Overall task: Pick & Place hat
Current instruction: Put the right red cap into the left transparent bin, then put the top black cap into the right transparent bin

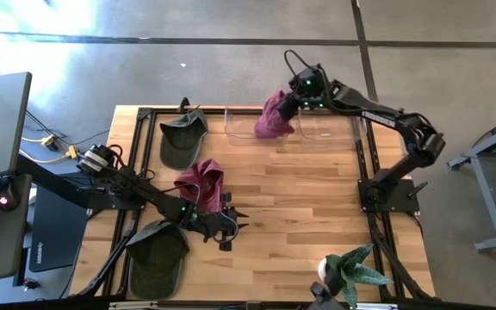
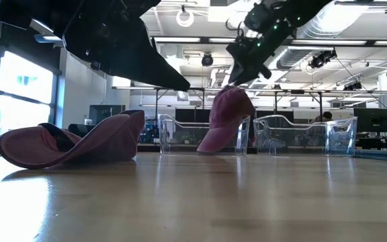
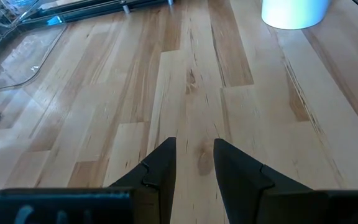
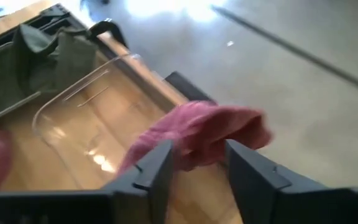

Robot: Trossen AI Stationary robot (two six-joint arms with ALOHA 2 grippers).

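Wooden worktop (image 1: 300,207): one maroon hat (image 1: 274,116) draped over the edge of a clear bin (image 1: 244,129), between the parted fingers of the right tool (image 1: 289,108). Left tool (image 1: 222,228), slightly open and empty, beside a second maroon hat (image 1: 201,182).

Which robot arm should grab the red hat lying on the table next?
Probably the left. Its hand hangs right beside the red hat on the table, holding nothing. The right hand is far off at the clear bin with the other red hat.
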